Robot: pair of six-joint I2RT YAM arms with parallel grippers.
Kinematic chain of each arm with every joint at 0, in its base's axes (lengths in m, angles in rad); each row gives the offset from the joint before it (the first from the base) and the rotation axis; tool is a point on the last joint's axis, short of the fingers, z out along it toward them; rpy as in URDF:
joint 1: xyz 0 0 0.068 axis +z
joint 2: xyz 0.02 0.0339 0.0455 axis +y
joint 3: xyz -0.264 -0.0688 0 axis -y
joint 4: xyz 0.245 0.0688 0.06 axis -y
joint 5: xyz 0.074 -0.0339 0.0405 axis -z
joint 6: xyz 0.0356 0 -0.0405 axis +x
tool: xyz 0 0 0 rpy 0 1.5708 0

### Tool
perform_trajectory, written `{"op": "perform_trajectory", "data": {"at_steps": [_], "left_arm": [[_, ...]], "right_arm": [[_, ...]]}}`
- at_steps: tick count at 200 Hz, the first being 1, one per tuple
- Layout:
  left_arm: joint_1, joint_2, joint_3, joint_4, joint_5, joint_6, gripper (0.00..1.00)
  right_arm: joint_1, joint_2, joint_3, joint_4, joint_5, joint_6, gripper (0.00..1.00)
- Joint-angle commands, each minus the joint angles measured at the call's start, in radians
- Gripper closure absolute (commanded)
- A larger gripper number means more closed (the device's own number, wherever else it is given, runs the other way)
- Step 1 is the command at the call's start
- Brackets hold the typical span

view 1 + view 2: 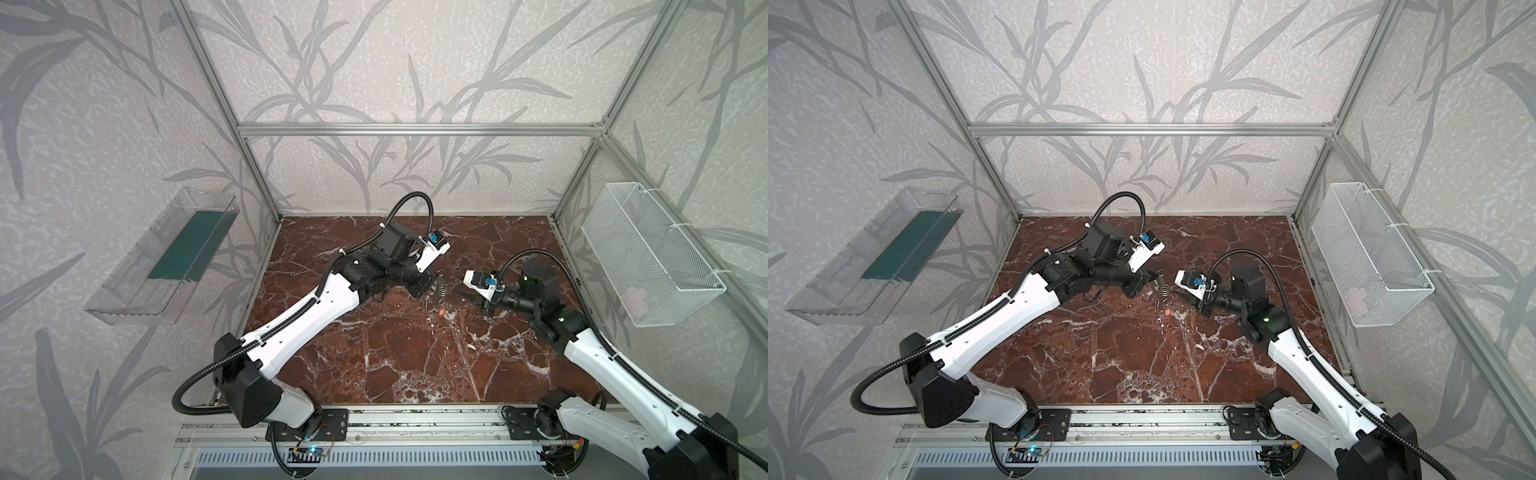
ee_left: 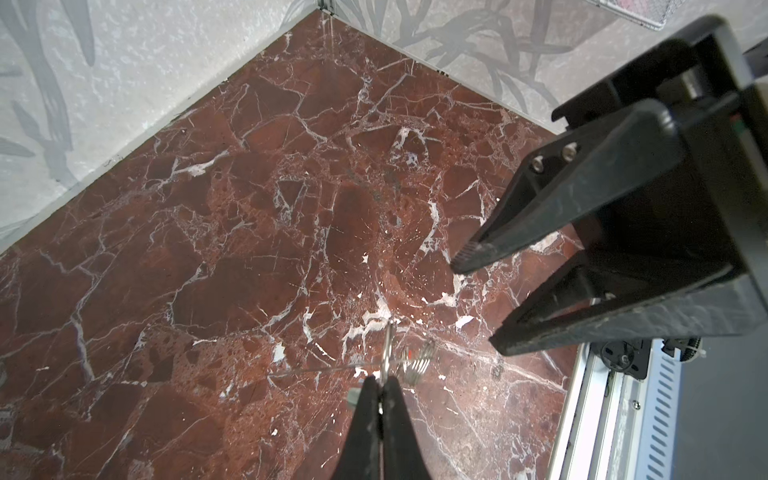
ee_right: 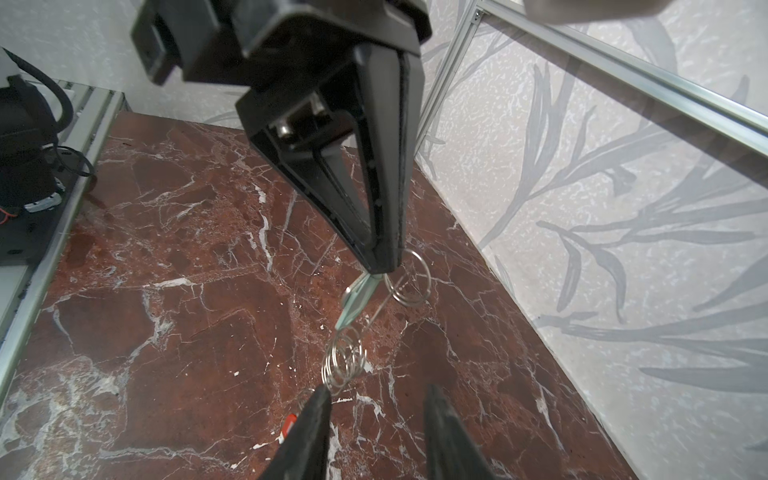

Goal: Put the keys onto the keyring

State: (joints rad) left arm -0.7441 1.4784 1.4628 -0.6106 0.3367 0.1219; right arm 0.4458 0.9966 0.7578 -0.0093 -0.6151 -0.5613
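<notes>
Bright even diffuse light; soft shadows; sheen on marble tabletop [image 1: 415, 365]; edges bowed.

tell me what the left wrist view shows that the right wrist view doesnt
Only the left wrist view: the right gripper seen from outside, housing and both spread fingers, plus a corner of the marble table.

Only the right wrist view: the left gripper seen from the front, and the keyring it pinches as a full open circle. The left wrist view catches that ring only edge-on.

Both: the table, the coil of wire rings between the two grippers, left jaws shut on the keyring, right jaws open.
</notes>
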Motion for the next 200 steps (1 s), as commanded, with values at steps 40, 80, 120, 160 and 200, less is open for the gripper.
{"op": "perform_trajectory", "data": {"at_steps": [40, 80, 120, 160, 200], "left_arm": [[-0.036, 0.038, 0.101, -0.123, -0.047, 0.164, 1.0], [-0.051, 0.052, 0.12, -0.133, -0.048, 0.189, 1.0], [-0.054, 0.052, 0.122, -0.132, -0.036, 0.2, 1.0], [-0.057, 0.051, 0.129, -0.122, -0.025, 0.21, 1.0], [-0.06, 0.054, 0.131, -0.115, -0.018, 0.216, 1.0]], "right_arm": [[0.017, 0.053, 0.069, 0.03, -0.047, 0.013, 0.67], [0.021, 0.075, 0.049, 0.157, -0.005, 0.081, 0.71], [0.02, 0.095, 0.05, 0.158, -0.018, 0.093, 0.76], [0.023, 0.109, 0.048, 0.155, -0.055, 0.1, 0.78], [0.024, 0.117, 0.046, 0.161, -0.078, 0.11, 0.83]]}}
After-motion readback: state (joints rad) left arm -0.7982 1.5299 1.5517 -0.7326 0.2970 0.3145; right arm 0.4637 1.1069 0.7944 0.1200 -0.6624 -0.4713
